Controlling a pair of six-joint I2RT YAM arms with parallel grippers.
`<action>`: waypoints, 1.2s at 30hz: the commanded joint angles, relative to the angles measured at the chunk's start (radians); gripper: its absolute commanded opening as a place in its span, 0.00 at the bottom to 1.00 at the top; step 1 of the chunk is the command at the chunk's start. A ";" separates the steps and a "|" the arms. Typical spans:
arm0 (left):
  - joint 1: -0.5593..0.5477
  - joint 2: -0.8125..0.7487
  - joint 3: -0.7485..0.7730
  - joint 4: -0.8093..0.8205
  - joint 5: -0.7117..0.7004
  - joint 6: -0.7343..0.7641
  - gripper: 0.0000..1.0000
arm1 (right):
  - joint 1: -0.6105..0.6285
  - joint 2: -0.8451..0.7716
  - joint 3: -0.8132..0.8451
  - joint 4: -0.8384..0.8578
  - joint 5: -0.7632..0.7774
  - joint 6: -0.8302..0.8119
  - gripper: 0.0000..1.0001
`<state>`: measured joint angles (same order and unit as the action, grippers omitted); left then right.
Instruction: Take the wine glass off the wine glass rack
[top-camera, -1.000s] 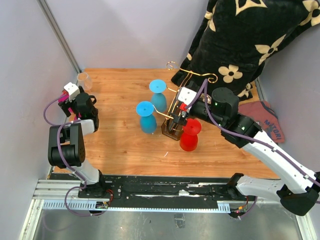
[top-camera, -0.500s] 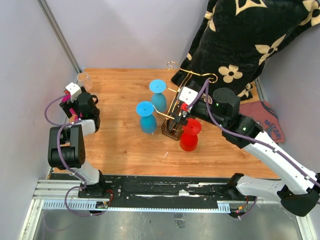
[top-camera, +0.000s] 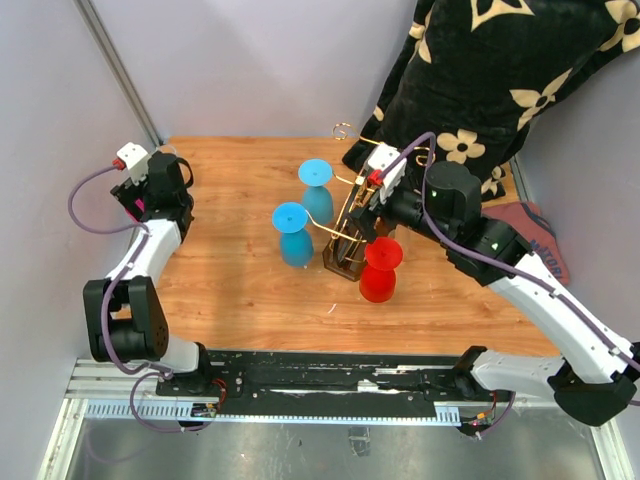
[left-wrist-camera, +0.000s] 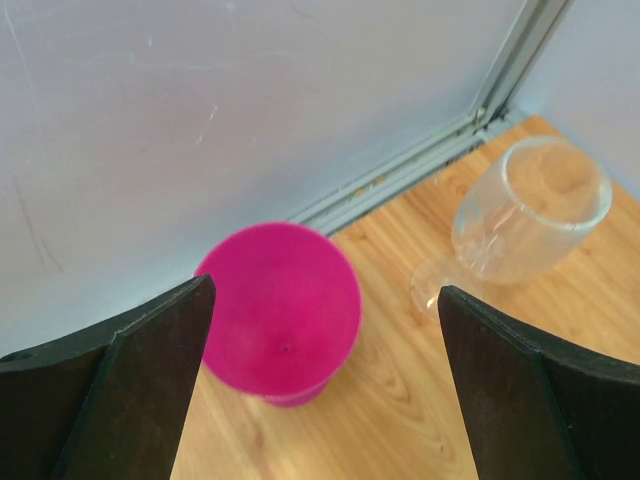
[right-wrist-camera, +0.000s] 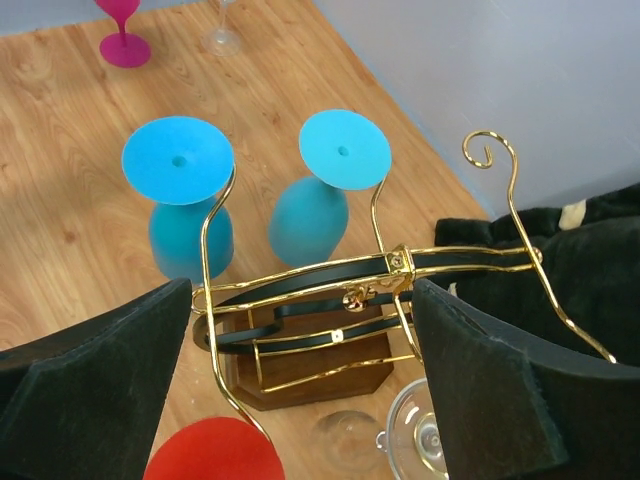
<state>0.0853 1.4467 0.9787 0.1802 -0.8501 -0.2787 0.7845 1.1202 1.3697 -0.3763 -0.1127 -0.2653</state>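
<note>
The wine glass rack (right-wrist-camera: 330, 290), gold wire on a dark brown base (top-camera: 345, 260), stands mid-table. My right gripper (right-wrist-camera: 300, 300) is open above it, a finger on either side of its top bars, holding nothing. Two blue wine glasses (right-wrist-camera: 180, 190) (right-wrist-camera: 330, 175) sit foot-up by its far arms and a red one (right-wrist-camera: 215, 450) by its near side; whether they hang or stand I cannot tell. A clear glass (right-wrist-camera: 430, 440) shows at the bottom edge. My left gripper (left-wrist-camera: 325, 300) is open over a pink glass (left-wrist-camera: 280, 310) standing upright at the far left.
An upright clear glass (left-wrist-camera: 530, 210) stands just right of the pink one, near the back-left corner and the wall (left-wrist-camera: 200, 120). A black floral cloth (top-camera: 500, 70) hangs over the back right, close behind the rack.
My left gripper has risen a little above the pink glass. My right gripper has turned a little above the rack.
</note>
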 joint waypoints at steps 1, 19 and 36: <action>-0.003 -0.058 0.034 -0.229 0.048 -0.105 1.00 | -0.027 0.032 0.099 -0.100 0.084 0.182 0.90; -0.003 -0.235 0.293 -0.584 0.473 -0.186 1.00 | -0.165 0.448 0.476 -0.249 -0.252 0.878 0.52; -0.004 -0.292 0.456 -0.750 0.782 -0.192 1.00 | -0.102 0.597 0.484 -0.207 -0.028 1.177 0.63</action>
<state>0.0853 1.1980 1.4212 -0.5518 -0.1329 -0.4610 0.6609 1.7290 1.8683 -0.6151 -0.2428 0.7963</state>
